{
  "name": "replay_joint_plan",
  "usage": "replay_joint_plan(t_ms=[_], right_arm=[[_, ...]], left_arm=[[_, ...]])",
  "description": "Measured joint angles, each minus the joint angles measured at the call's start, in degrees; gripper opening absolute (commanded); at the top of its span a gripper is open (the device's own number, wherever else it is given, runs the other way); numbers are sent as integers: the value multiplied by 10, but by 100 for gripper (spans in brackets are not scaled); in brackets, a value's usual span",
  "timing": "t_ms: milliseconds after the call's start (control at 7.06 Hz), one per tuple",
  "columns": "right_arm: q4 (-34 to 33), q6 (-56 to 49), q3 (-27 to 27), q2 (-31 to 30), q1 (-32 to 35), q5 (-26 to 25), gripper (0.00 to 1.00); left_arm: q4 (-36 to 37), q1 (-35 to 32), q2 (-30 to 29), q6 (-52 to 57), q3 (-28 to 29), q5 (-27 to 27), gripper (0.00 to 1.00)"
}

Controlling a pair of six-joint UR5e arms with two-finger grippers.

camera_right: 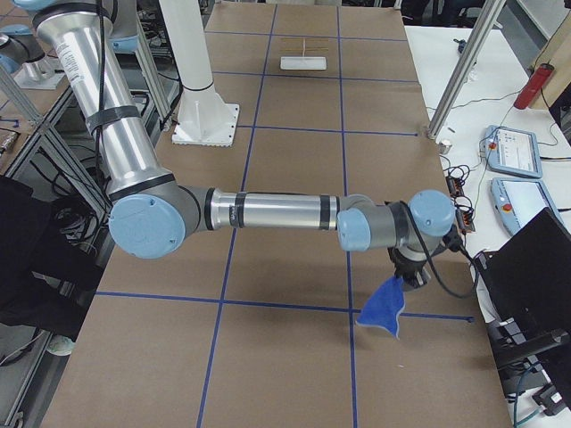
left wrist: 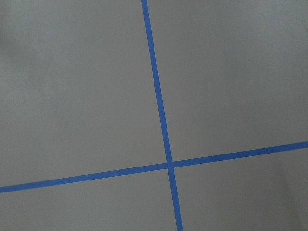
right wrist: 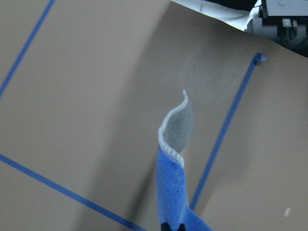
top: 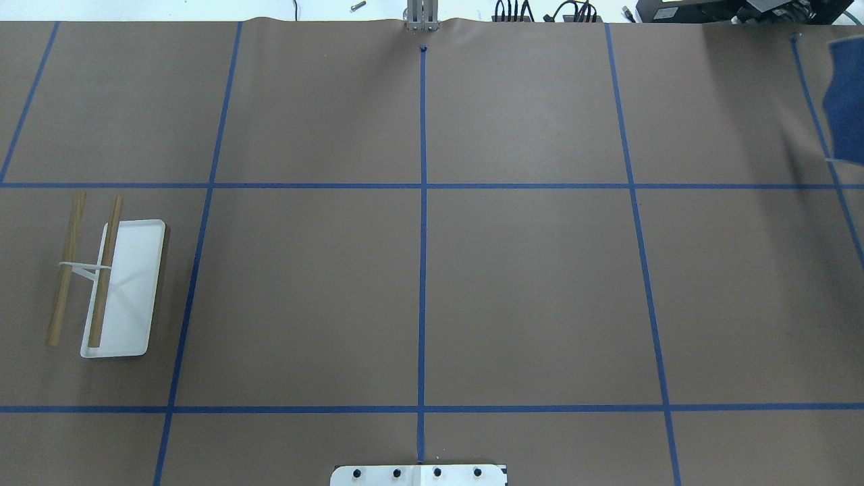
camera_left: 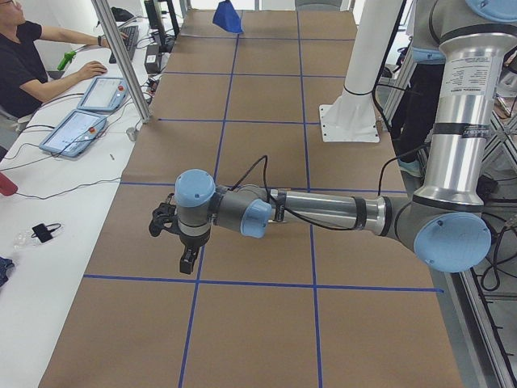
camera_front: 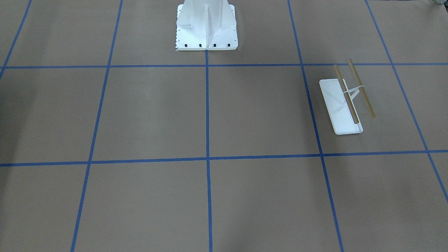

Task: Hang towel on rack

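The right hand [camera_right: 403, 278], low and right of centre in the right-side view, is holding the towel [camera_right: 382, 310] at its top, so the cloth is hanging below it in a loose fold, probably to let it drape over a rod later. In the right wrist view the blue face is showing and a corner is curling over to show the grey back and pale stitched edge. Whether its lowest corner is touching the worktop [top: 526, 290] cannot be told. In the overhead view the towel is sitting at the upper right edge of the frame, close to the worktop's end. The rack [top: 128, 283] is standing at the left middle of that view, well apart from the towel. Its two wooden rods are lying bare and parallel, one above the white tray and one overhanging beyond the tray's long side. That likely leaves both rods open to an approach from above. Between towel and rack the brown paper with its blue tape lines is offering open room. The white pedestal [camera_front: 206, 24] is standing only at the middle of the robot-side edge. The left hand [camera_left: 187, 263], centre-left in the left-side view, is pointing down above the worktop. Whether it is open or closed cannot be told. Since the rack is standing at the left arm's end, a hand-over may be needed.
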Motion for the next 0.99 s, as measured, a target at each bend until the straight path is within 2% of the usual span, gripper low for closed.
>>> replay_joint_plan(t_ms=[283,425,708,992], right_arm=[[-7,249,129,15,-81,-6,0],[-5,339,179,31,-128,-20,0],[-3,399,250,71,-209,-56,0],[-2,407,308,98,-288,-130,0]], left_arm=[[-5,4,-33,-69,13,-1,98],[-12,16,-59,-109,14,-2,98],[-17,66,-127,-245,13,-14,98],[-16,155,-214,-409,13,-30,98]])
